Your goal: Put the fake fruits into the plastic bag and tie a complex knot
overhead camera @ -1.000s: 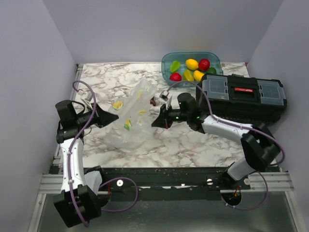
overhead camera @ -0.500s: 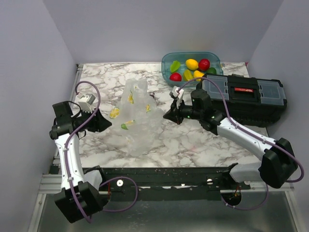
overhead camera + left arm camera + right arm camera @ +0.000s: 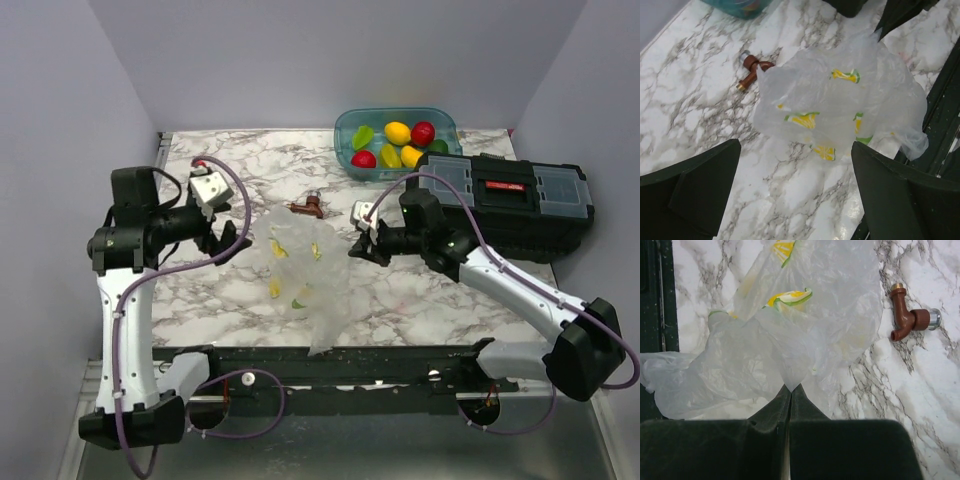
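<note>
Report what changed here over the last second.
The left tool opened and let go of the plastic bag, which slumped toward the near edge. The right tool shifted slightly right, staying shut on the bag. The fake fruits stayed in the teal tub.

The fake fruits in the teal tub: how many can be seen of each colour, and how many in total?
Yellow fruits: 3
Red fruits: 2
Green fruits: 2 (one is partly hidden behind the black toolbox)
Total: 7 visible in the teal tub; any fruits lying underneath cannot be seen.
</note>
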Robot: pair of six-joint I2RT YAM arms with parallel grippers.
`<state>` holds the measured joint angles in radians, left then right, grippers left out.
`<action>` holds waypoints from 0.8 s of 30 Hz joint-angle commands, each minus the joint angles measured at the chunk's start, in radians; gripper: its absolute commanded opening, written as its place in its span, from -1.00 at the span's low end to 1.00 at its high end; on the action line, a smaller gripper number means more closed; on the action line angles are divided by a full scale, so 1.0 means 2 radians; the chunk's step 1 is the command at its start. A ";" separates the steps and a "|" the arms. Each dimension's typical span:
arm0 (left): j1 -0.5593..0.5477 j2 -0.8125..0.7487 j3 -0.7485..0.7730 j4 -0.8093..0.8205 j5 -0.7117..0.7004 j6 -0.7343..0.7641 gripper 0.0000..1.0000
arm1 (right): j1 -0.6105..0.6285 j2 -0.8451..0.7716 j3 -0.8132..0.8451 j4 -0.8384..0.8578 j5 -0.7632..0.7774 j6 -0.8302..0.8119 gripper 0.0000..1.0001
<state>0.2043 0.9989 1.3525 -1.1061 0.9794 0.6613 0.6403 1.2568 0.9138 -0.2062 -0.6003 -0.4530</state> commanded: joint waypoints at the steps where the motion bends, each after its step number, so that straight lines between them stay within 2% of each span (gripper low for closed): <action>1: -0.108 0.035 -0.004 0.072 -0.074 0.001 0.97 | 0.002 -0.023 0.017 -0.031 -0.032 -0.062 -0.99; 4: -0.157 0.067 -0.005 0.095 -0.108 0.012 0.97 | 0.005 -0.035 0.013 -0.030 -0.044 -0.078 -0.99; 8: -0.185 0.119 -0.001 0.127 -0.140 0.004 0.97 | 0.007 -0.049 0.008 -0.031 -0.055 -0.097 -0.99; 10: -0.195 0.149 0.005 0.117 -0.134 0.003 0.97 | 0.007 -0.057 0.003 -0.022 -0.055 -0.093 -0.99; 12: -0.202 0.174 0.006 0.093 -0.126 0.006 0.86 | 0.007 -0.064 0.001 -0.018 -0.051 -0.088 -0.99; 16: -0.193 0.191 -0.009 0.055 -0.121 0.015 0.39 | 0.007 -0.080 -0.009 -0.013 -0.015 -0.064 -0.99; 20: -0.146 0.176 -0.039 0.022 -0.085 0.042 -0.38 | 0.007 -0.107 -0.031 -0.006 0.018 -0.059 -0.99; 22: -0.122 0.169 -0.053 0.006 -0.073 0.061 -0.70 | 0.007 -0.118 -0.042 -0.002 0.031 -0.052 -0.99; 24: -0.107 0.164 -0.064 -0.011 -0.061 0.077 -0.80 | 0.006 -0.127 -0.050 -0.001 0.037 -0.047 -0.99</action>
<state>-0.0788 1.3708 1.2686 -1.0164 0.7742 0.7197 0.6479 1.0416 0.8513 -0.2317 -0.5922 -0.5762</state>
